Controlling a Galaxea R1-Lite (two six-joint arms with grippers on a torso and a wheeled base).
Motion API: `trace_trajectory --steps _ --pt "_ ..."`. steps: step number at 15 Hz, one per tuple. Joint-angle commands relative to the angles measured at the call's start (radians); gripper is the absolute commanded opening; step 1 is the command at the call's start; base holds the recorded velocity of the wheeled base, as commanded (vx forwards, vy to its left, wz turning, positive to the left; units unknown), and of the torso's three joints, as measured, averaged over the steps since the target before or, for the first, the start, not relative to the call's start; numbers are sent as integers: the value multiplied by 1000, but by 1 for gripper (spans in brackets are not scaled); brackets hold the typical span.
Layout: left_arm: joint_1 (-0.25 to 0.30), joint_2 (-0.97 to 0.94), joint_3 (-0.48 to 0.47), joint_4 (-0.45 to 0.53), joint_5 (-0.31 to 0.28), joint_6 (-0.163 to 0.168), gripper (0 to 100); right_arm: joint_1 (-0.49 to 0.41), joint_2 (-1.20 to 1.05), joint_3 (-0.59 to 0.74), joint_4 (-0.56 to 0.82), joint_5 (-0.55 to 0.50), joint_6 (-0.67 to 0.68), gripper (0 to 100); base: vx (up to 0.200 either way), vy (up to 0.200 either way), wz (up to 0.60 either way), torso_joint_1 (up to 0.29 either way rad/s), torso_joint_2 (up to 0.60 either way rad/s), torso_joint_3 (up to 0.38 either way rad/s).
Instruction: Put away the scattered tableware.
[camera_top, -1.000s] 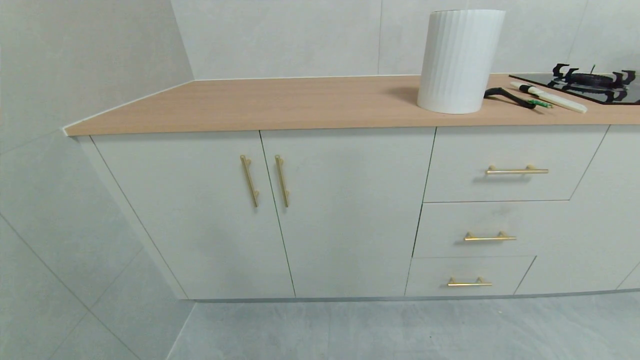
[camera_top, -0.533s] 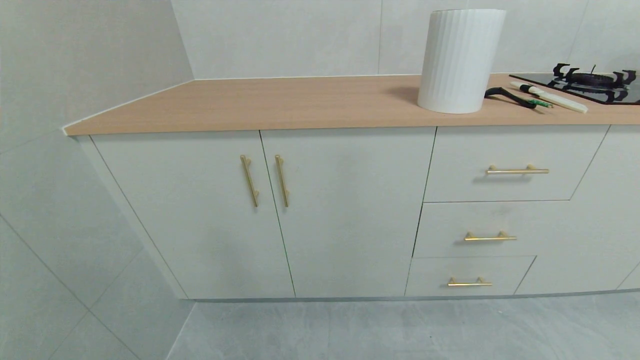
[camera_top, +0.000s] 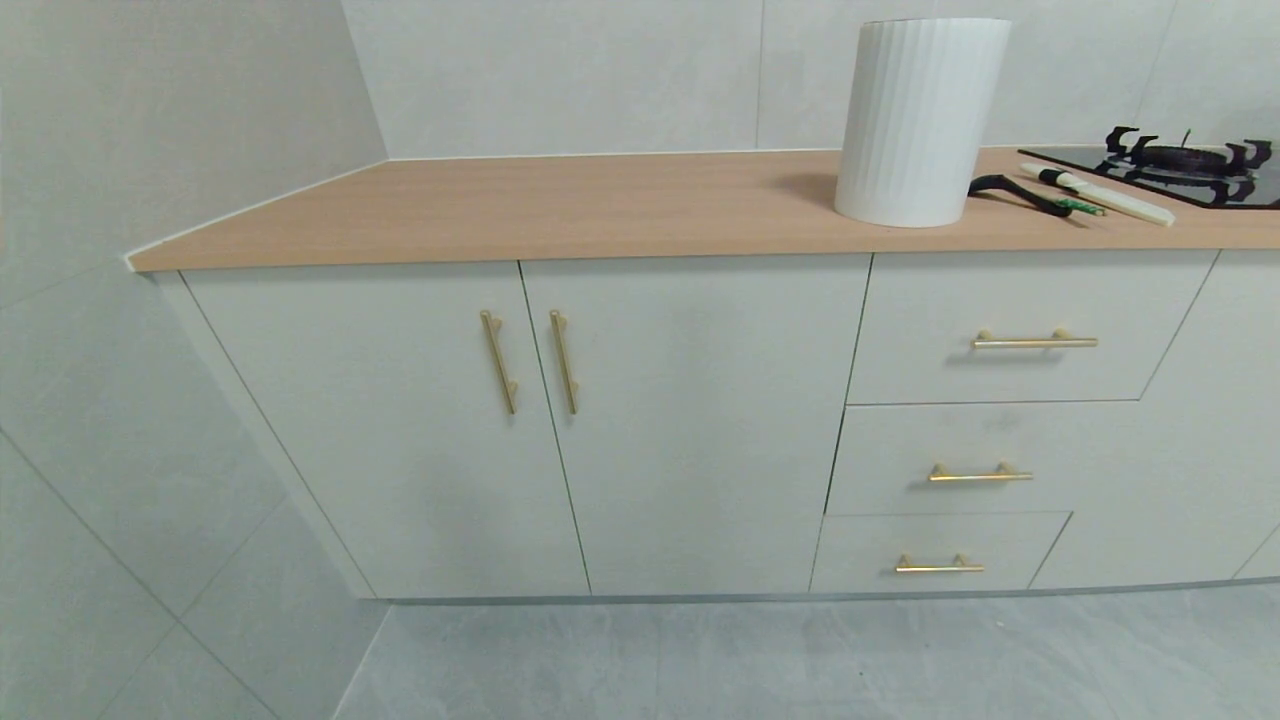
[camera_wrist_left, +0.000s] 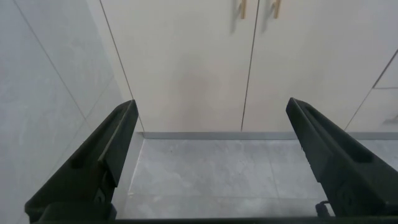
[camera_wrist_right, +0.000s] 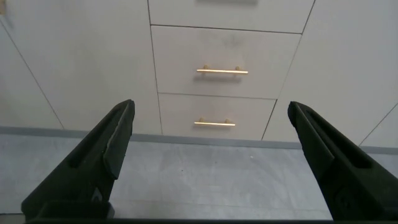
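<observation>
In the head view, your tableware lies on the wooden tabletop (camera_top: 550, 205) just beside the white ribbed container (camera_top: 920, 120), between it and the hob (camera_top: 1185, 160). There is a black-handled utensil (camera_top: 1015, 192) and a long white utensil (camera_top: 1100, 195); I cannot tell whether they touch. They sit at the edge of your sight, so a reach started from here would probably come in from the side. That could knock the tall container over. The thin, flat pieces could also skid toward the tabletop's front edge under a poor pinch. Away from the container, the tabletop runs to a tiled corner. Below it are two closed cabinet doors (camera_top: 450, 420), and under the container a stack of closed drawers (camera_top: 1030, 330) with brass handles, over a grey tiled floor.

In the left wrist view, your left gripper (camera_wrist_left: 211, 168) is spread wide and holds nothing. It hangs well below the container, facing the doors and floor.

In the right wrist view, your right gripper (camera_wrist_right: 211, 168) is likewise spread and empty, facing the lower drawers. If you raise either arm close to the cabinet front, it could snag a handle.
</observation>
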Motion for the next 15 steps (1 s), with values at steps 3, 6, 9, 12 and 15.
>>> trace_trajectory --steps 3,6,9,12,15 --pt "2 0 0 -2 0 -24 100 5 -6 3 4 2 34 100 0 0 0 0 0 0" --pt "2 0 0 -2 0 -25 100 5 -6 3 4 2 42 100 0 0 0 0 0 0" --pt "0 0 0 0 0 -28 100 7 -6 1 4 2 45 100 0 0 0 0 0 0" --pt "2 0 0 0 0 -28 100 5 -6 3 4 0 45 100 0 0 0 0 0 0" --pt "2 0 0 0 0 -27 100 7 -6 3 4 2 45 100 0 -67 0 2 1 1"
